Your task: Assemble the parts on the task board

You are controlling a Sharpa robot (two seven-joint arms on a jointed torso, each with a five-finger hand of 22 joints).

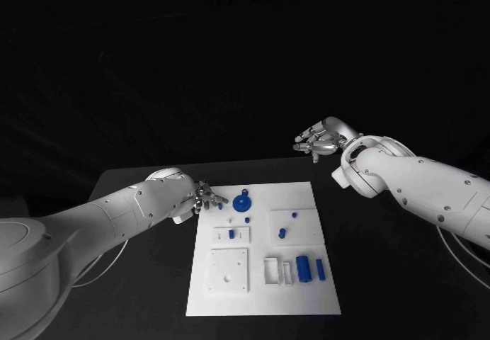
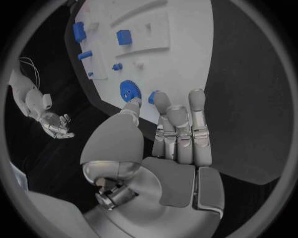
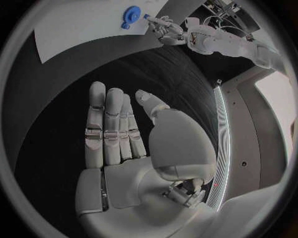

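Observation:
The white task board (image 1: 306, 297) lies mid-table with blue parts on it. A blue disc (image 1: 242, 204) (image 2: 129, 90) (image 3: 131, 13) sits near its far left corner. Just left of the disc is a small blue part (image 1: 219, 207) (image 2: 153, 95). My left hand (image 1: 202, 196) (image 2: 177, 131) reaches over the board's far left edge, its straight fingers ending at that small part, which lies between thumb tip and fingers. I see no grip on it. My right hand (image 1: 321, 139) (image 3: 121, 134) hangs raised beyond the far right corner, flat, fingers extended and holding nothing.
Nearer on the board lie a blue cylinder (image 1: 302, 267), a blue bar (image 1: 319, 268) and small blue pieces (image 1: 283, 231) among raised white blocks (image 1: 230, 269). Bare black table (image 1: 143, 283) surrounds the board.

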